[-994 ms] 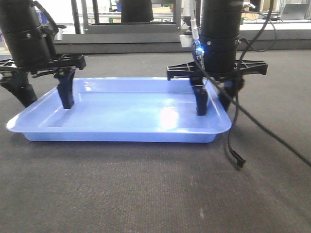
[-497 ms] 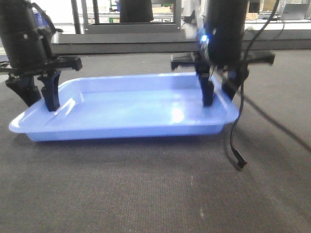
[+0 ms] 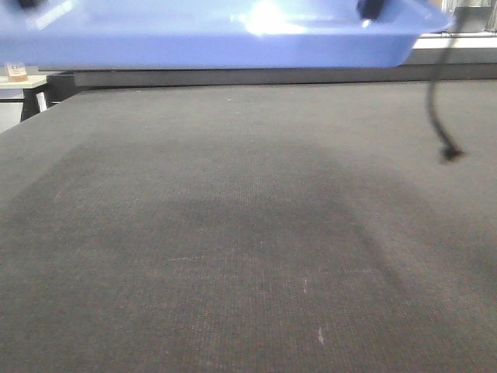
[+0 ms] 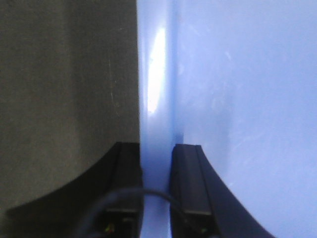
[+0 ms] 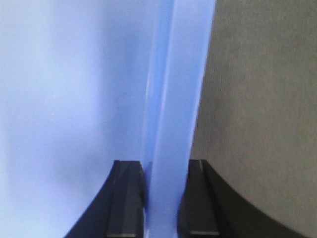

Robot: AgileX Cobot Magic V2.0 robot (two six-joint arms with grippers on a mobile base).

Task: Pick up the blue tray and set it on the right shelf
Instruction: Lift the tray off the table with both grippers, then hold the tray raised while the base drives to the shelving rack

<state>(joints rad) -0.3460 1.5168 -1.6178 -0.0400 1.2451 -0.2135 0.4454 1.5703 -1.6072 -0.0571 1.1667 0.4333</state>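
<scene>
On the left, the black left gripper [image 4: 157, 154] is closed across the left rim of the shallow, rectangular, glossy plastic light blue tray [image 3: 210, 43], one finger outside the flared lip and one inside the low wall. That pinch suits a thin edge with nothing else to take hold of. The tray hangs at the top of the front view, well apart from the dark fabric-covered desk [image 3: 248, 233] below it, and sits close to level. Holding both short ends probably keeps so wide and flexible a piece from sagging or swinging. To the right, the black right gripper [image 5: 166, 166] is clamped on the opposite rim in the same way, its fingers bracketing the lip, with bare desk beyond. A loose black cable [image 3: 436, 116] dangles at the far right, beside the tray's right corner. The right shelf cannot be made out in these views, so the carry toward it appears not yet finished, and the two arms will need to travel together.
</scene>
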